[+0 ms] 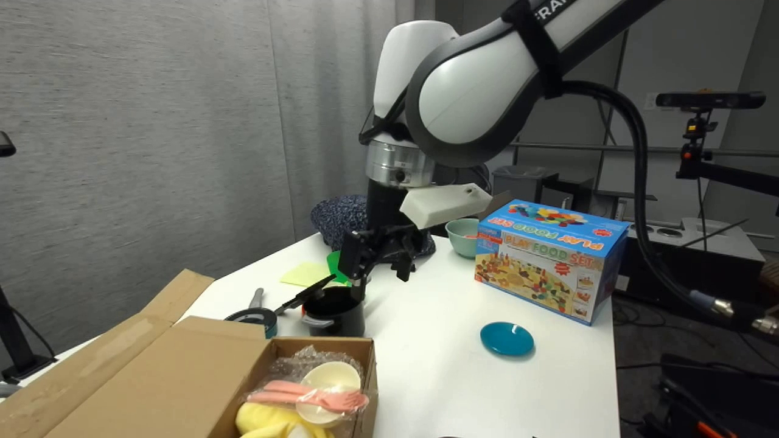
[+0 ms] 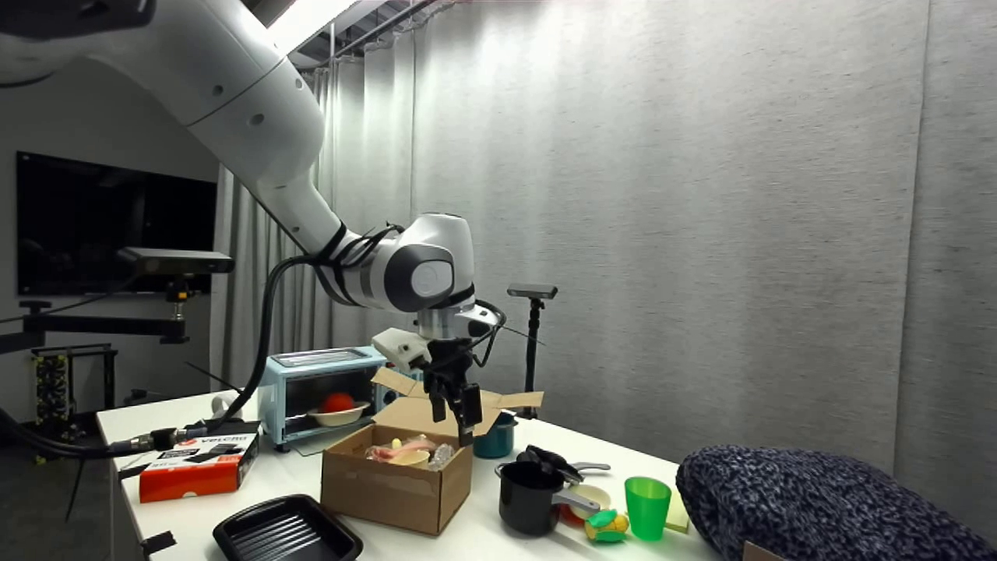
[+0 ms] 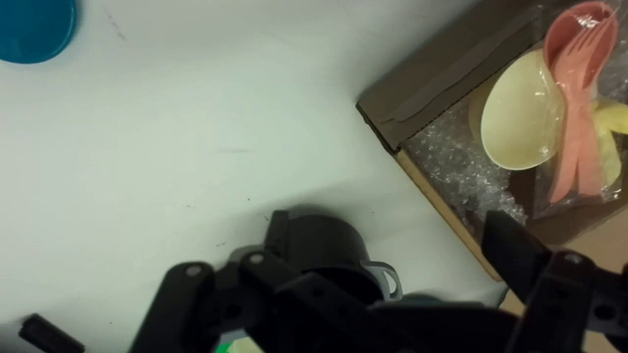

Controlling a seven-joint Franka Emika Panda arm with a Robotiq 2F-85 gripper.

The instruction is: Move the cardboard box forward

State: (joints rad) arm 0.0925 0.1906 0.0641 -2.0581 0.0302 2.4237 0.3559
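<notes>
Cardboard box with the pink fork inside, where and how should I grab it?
I'd probably take the cardboard box by its rim facing the black pot, from above, the open tool straddling it: that rim is thin, the box is open, and bubble wrap lies just inside.

Cropped here, covered there
In an exterior view the cardboard box [image 1: 195, 371] runs off the near edge; in the wrist view the fingers [image 3: 278, 238] partly hide the black pot [image 3: 326, 240].

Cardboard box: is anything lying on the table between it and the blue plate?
Nothing: the wrist view shows only bare table between the cardboard box and the blue plate.
</notes>
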